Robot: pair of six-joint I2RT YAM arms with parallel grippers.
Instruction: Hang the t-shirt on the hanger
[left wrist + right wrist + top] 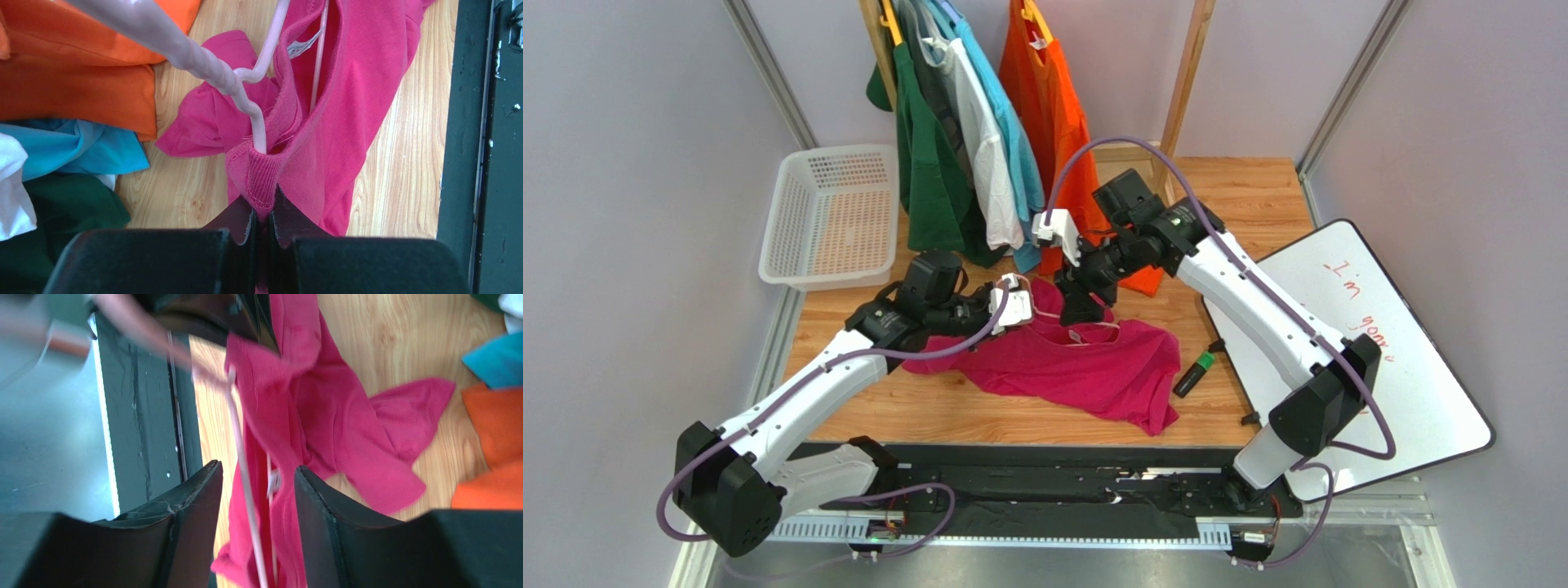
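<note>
**Left wrist view: collar rib clamped, hanger wire at the neck opening**

The left gripper (263, 211) is clenched on the ribbed collar of the t-shirt (344, 122). The twisted stem of the hanger (184, 52) meets the collar just above the pinch, and one wire arm runs inside the neck opening. The right gripper (258, 478) stands released, jaws apart, with a wire arm and a fold of cloth between them, neither visibly pressed. The t-shirt's body lies crumpled on the table (1247, 202) between the two arms, collar end lifted.

Handling, as judged: the cloth is light and limp and will sag and drag rather than hold shape, so the collar rib and hems give the firmest hold. The wire is thin, springy and probably slippery, and is best taken near a shoulder bend.

Room: open wood lies toward the near rail. The hung shirts (934, 172) crowd the far side. A marker (1194, 374) and a whiteboard (1406, 368) lie to the right.
</note>
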